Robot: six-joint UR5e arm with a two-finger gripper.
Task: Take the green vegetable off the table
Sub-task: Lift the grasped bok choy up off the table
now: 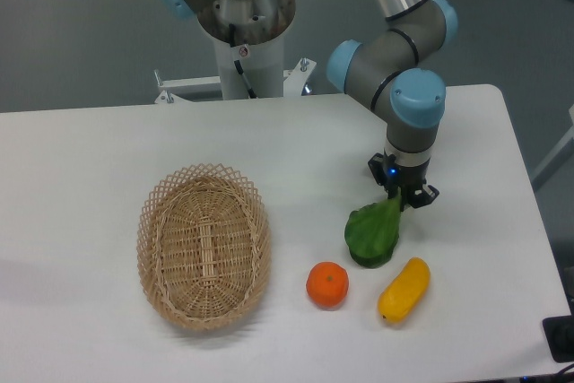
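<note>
We have the gripper point(401, 195) down on the green vegetable point(373, 234), fingers apparently clamped on its upper stem end. The vegetable's leafy end sits just right of the orange point(327, 283), and whether it rests on the table point(108, 150) or has come clear we cannot tell. So the reach and grasp look done to us; the lift remains. The yellow vegetable point(404, 290) lies right of the orange, the basket point(204, 244) left of it.

The green vegetable point(372, 235) (dark leaf, stem upward) rests on the table point(90, 150).
</note>
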